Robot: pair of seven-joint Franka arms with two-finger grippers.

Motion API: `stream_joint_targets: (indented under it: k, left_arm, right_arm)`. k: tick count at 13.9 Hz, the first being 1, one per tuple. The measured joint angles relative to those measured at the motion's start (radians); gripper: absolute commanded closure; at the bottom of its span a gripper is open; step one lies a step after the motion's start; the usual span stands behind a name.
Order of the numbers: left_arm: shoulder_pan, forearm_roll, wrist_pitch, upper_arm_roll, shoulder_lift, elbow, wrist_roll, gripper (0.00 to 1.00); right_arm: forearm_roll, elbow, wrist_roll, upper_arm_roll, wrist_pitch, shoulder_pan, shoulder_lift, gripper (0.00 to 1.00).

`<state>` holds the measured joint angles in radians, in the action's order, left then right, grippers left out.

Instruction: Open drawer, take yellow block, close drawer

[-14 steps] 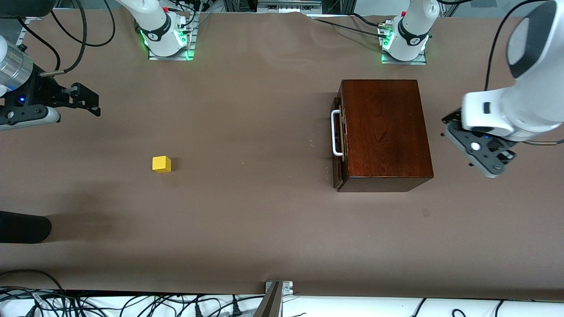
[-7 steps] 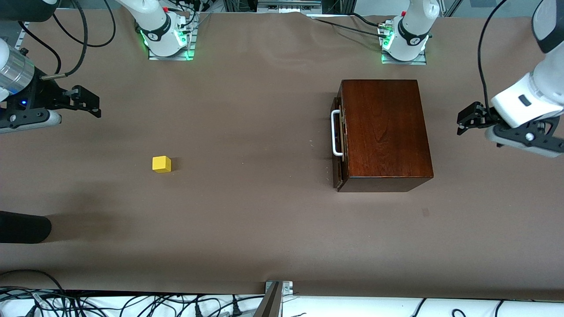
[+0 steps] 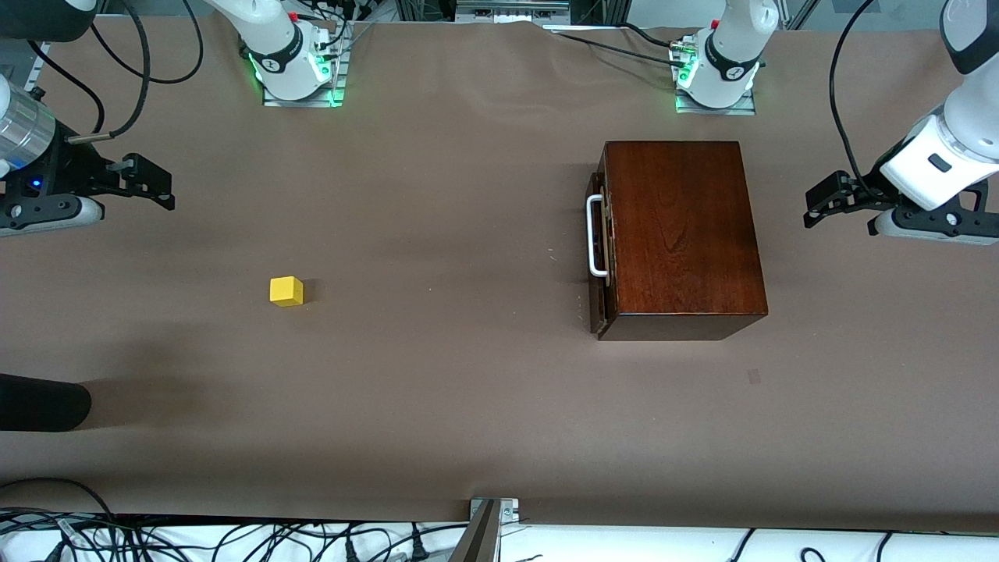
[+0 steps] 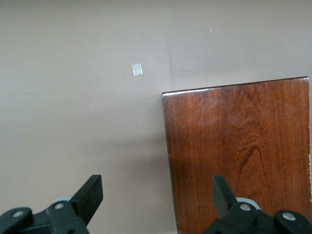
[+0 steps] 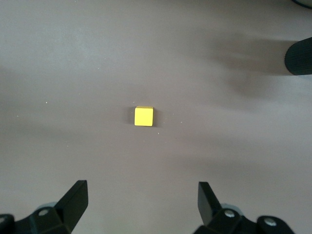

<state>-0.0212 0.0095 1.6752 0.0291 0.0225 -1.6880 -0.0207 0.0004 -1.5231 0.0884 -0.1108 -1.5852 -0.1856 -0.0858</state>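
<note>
The dark reddish-brown wooden box [image 3: 679, 234] stands toward the left arm's end of the table. Its drawer [image 3: 599, 265] looks shut, with the white bar handle [image 3: 593, 236] facing the table's middle. The yellow block [image 3: 286, 291] lies on the bare table toward the right arm's end, outside the drawer. My left gripper [image 3: 815, 209] is open and empty, in the air beside the box's back end; its wrist view shows the box top [image 4: 239, 156] under one finger. My right gripper [image 3: 162, 190] is open and empty, above the table; the block [image 5: 144, 116] shows ahead of its fingers.
A black rounded object [image 3: 39, 402] juts in at the table's edge at the right arm's end, nearer the front camera than the block. A small tape mark [image 3: 753, 376] lies on the table near the box. A metal bracket [image 3: 488, 519] sits at the near edge.
My left arm has turned and moved away from beside the box, and its gripper now points toward the box. My right gripper has drifted slightly. The block and drawer have not moved.
</note>
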Motion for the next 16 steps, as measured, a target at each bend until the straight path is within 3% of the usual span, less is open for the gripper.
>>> stream_joint_targets:
  k: [4, 16]
  left_arm:
    - [0.006, 0.0, -0.028, 0.0, 0.038, 0.052, 0.002, 0.0]
    - [0.006, 0.0, -0.053, 0.004, 0.043, 0.062, 0.002, 0.0]
  right_arm:
    - [0.0, 0.0, 0.0, 0.0, 0.0, 0.0, 0.0, 0.0]
    - [0.0, 0.0, 0.0, 0.0, 0.001, 0.0, -0.001, 0.0]
